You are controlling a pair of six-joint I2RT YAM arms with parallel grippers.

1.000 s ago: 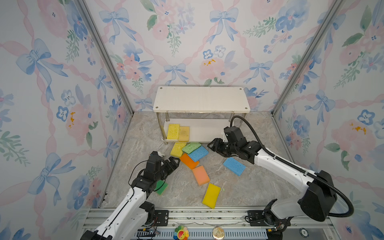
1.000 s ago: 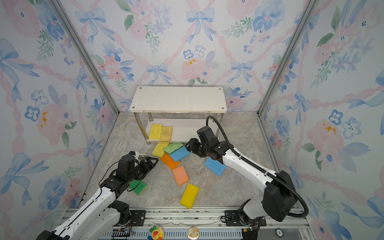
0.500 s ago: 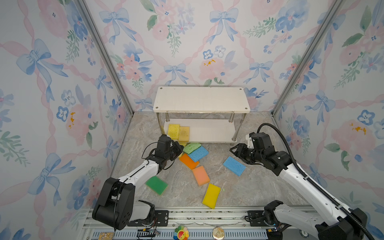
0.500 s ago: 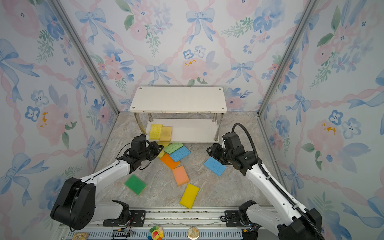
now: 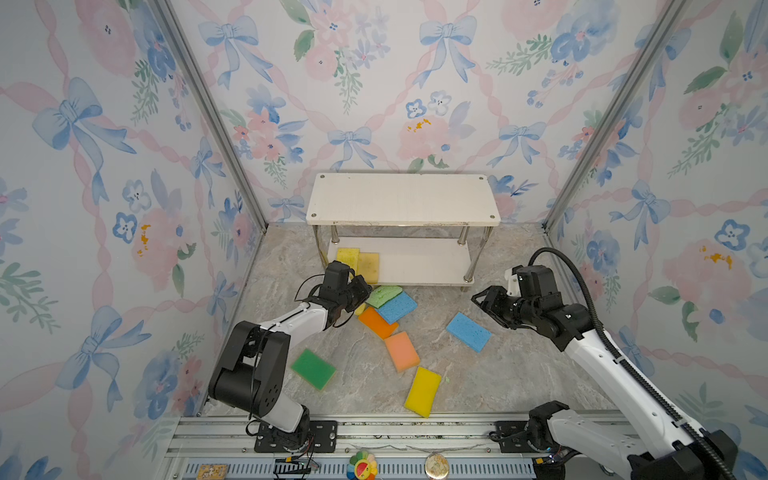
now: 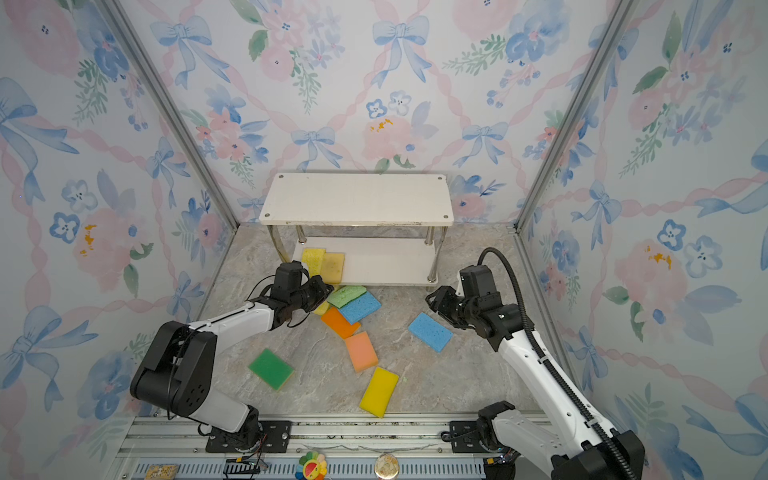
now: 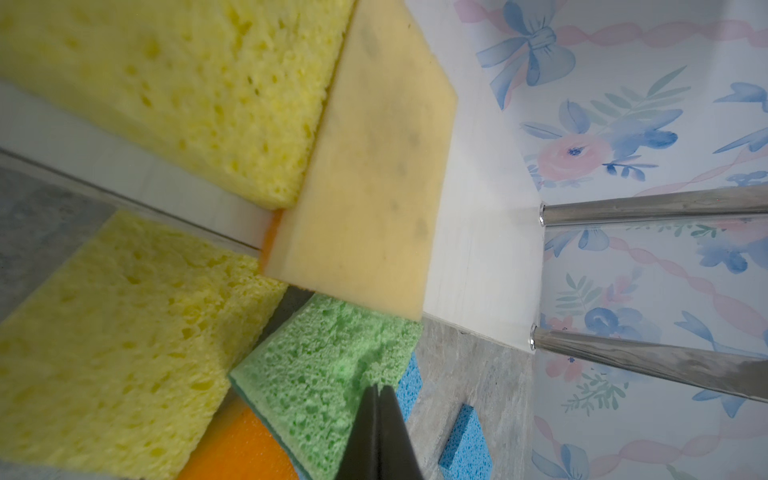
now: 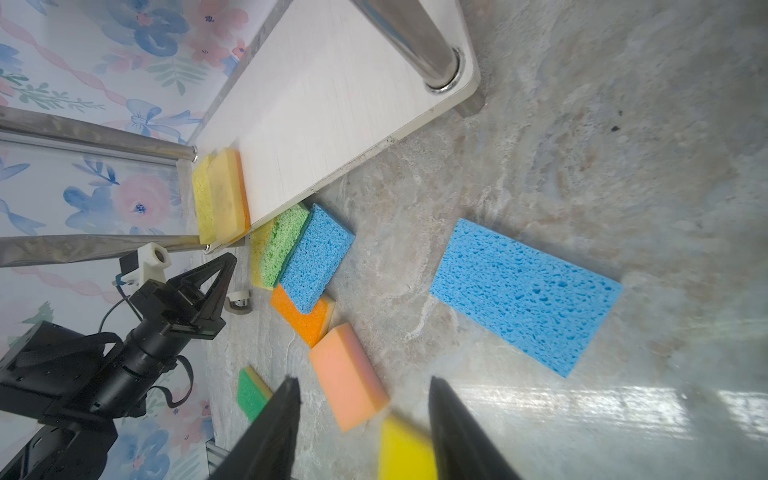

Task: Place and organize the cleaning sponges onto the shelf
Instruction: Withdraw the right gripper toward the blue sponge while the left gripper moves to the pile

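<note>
The shelf (image 5: 403, 199) stands at the back; on the left end of its lower board (image 6: 386, 262) lie a yellow sponge (image 5: 347, 257) and a stained tan sponge (image 5: 368, 266) side by side. In front of them a light green sponge (image 7: 328, 365), a blue one (image 5: 397, 307), an orange one (image 5: 376, 322) and a yellow one (image 7: 116, 332) overlap. My left gripper (image 7: 378, 388) is shut and empty, its tips over the light green sponge. A peach (image 5: 401, 351), a yellow (image 5: 423, 391), a dark green (image 5: 312, 368) and a second blue sponge (image 5: 468, 332) lie apart. My right gripper (image 8: 361, 380) hovers open and empty.
Shiny metal posts (image 8: 415, 37) hold the shelf's boards at the corners. Flowered walls close in both sides and the back. A metal rail (image 5: 374, 432) with both arm bases runs along the front edge.
My left gripper left the dark green sponge near the front, reached the pile by the shelf and shut. My right gripper drew back from the pile to the right.
</note>
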